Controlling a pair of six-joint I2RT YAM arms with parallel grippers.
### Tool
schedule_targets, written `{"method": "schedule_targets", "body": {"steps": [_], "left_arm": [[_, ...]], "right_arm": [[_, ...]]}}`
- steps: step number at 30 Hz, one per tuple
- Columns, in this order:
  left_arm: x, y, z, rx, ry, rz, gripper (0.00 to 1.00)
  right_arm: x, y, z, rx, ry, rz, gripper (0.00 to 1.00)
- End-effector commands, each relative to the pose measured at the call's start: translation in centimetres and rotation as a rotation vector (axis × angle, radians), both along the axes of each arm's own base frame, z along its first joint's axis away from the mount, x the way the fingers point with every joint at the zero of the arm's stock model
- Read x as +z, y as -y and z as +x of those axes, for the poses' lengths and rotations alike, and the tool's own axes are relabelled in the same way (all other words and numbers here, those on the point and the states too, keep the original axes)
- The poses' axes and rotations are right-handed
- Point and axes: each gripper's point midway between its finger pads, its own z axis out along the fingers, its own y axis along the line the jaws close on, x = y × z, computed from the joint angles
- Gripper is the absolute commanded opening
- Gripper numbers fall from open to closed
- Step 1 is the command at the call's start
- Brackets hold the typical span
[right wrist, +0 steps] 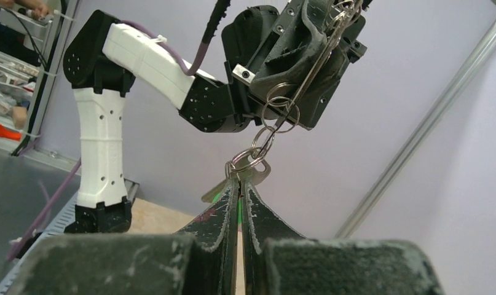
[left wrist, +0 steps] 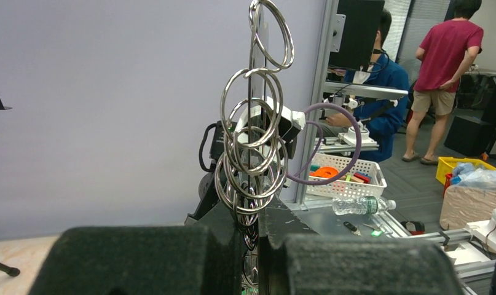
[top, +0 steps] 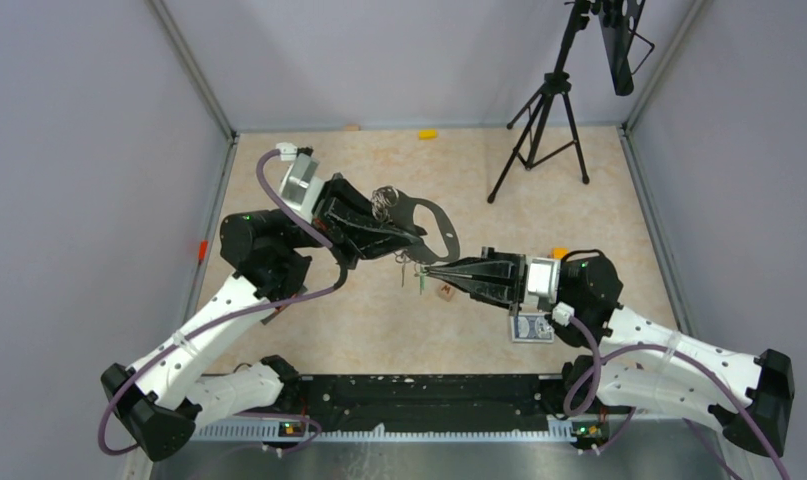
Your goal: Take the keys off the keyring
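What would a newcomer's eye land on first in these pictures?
Most likely the link-up in mid-air above the middle of the table: the left arm's jaws are shut on a big grey keyring, and the right arm's jaws pinch the keys that dangle from it on a chain of small rings. After that, the black tripod standing at the far right corner.

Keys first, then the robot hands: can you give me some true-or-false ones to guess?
1. The right gripper pinches the keys. True.
2. The keys lie flat on the table. False: they hang in the air on small rings.
3. The left gripper holds the keyring. True.
4. A gripper holds the little brown cube. False: it sits on the table.
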Motion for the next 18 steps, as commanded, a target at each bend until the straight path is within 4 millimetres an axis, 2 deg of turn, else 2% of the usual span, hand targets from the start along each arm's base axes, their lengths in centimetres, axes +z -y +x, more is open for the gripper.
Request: {"method": "schedule_targets", "body": {"steps": [1, 18], "left_arm": [[2.1, -0.9, -1.1, -0.004, 0.07, -0.074, 0.0], [1.2, -0.4, -1.1, -0.048, 0.059, -0.026, 0.0]], "right_arm": [[1.8, 0.3, -1.2, 0.016, 0.156, 0.03, 0.0], [1.1, -1.1, -1.2, 0.014, 0.364, -0.089, 0.0]]}}
